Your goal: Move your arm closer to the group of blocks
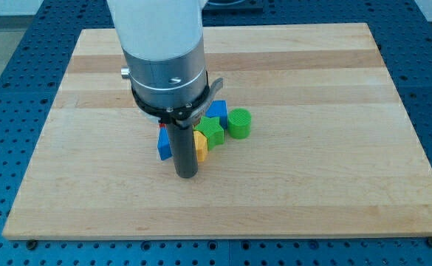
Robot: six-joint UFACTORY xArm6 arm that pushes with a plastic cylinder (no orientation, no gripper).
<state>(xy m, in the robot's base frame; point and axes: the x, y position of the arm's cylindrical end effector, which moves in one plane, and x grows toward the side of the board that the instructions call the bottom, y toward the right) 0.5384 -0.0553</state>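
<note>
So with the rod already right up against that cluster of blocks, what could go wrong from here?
1. My tip sits beside the yellow block; moving closer could shove it and scatter the cluster.
2. The rod hides part of the group, including most of a red block, so contacts there go unseen.
3. The green cylinder at the cluster's right might roll if bumped.

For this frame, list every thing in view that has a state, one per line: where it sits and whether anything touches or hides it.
My tip: down at the board, at the bottom edge of the block group.
Green cylinder: upright, at the group's right end.
Green block: beside the cylinder, star-shaped.
Yellow block: right against the rod, partly hidden.
Blue block: left of the rod, partly hidden.
Upper blue block: behind the green ones.
Wooden board: flat.
</note>
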